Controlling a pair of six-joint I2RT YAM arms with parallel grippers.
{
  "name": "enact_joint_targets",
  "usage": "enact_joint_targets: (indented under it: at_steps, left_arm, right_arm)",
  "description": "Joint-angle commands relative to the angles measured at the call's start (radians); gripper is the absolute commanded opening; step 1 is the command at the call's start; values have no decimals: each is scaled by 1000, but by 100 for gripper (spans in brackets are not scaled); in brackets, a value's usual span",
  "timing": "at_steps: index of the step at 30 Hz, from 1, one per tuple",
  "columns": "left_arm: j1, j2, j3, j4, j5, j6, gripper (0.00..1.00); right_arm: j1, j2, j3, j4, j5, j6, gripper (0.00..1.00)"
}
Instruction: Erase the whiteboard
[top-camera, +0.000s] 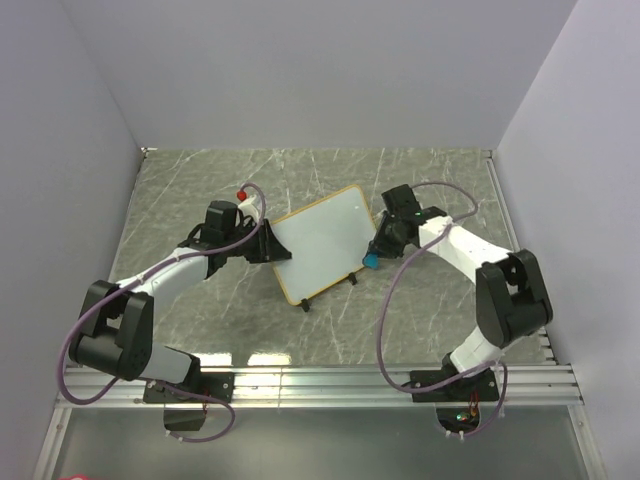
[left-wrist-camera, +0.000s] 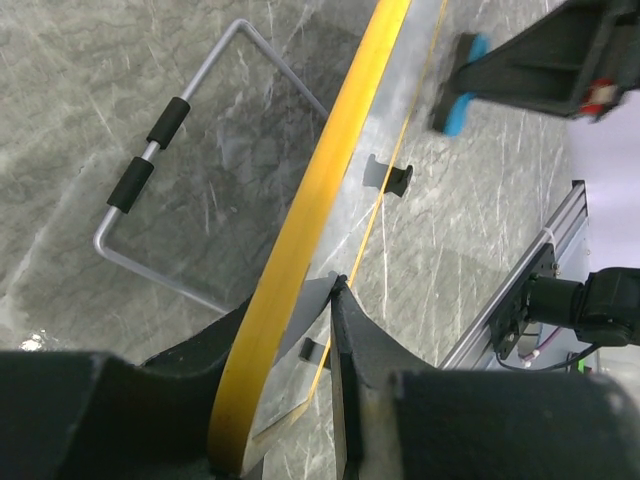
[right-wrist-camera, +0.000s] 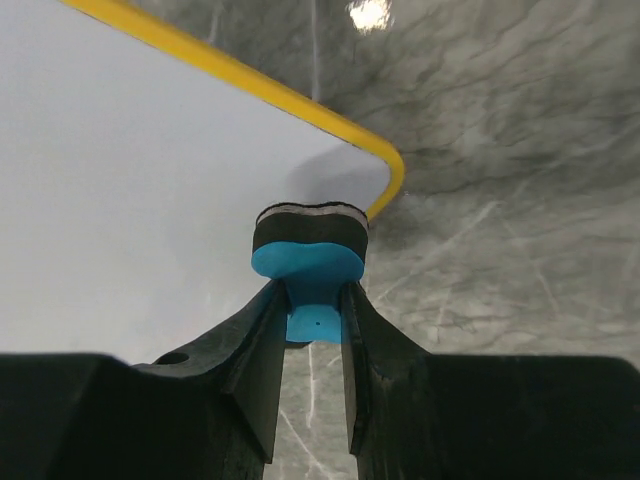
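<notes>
Two-handed: clamped the whiteboard (top-camera: 320, 240), tilted on the tabletop (top-camera: 200, 190), at its left edge in the left pincer (top-camera: 271, 243), the eraser (top-camera: 370, 261) by its right corner in the right pincer (top-camera: 377, 250); overpressed, might have twisted it loose.

Place: looks like a robot lab test cell.
Walls: plain pale panels (top-camera: 300, 70) box in three sides.
Surface: grey marble-pattern table (top-camera: 330, 320).
Front edge: aluminium rail (top-camera: 330, 378), with left arm (top-camera: 165, 268) and right arm (top-camera: 460, 250) bolted on.
Wiring: purple cables (top-camera: 380, 335) loop loose.
</notes>
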Motion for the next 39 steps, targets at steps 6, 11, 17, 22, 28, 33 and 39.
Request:
enact_joint_targets:
  at_steps: [6,11,17,22,28,33,39]
  left_arm:
    - [-8,-5,-21,-136,-364,99,0]
    - [-10,-33,-25,-152,-423,91,0]
    - [-11,-54,-18,-189,-495,85,0]
    - [-11,-45,-13,-212,-503,66,0]
    - [-11,-90,-30,-222,-572,23,0]
    - [-11,-315,-177,-115,-638,17,0]
    - [-11,-318,-176,-120,-655,23,0]
  right_arm:
    - [-44,-209,-10,-57,123,-19,0]
    - [-102,-166,-29,-118,186,1,0]
    - [-191,-88,-68,-85,171,2,30]
    - [-214,-59,-46,-74,143,-11,73]
    - [-215,-53,-12,-94,131,-21,80]
    - [-215,-60,-1,-114,131,-31,80]
    - [-217,-60,22,-123,99,-30,80]
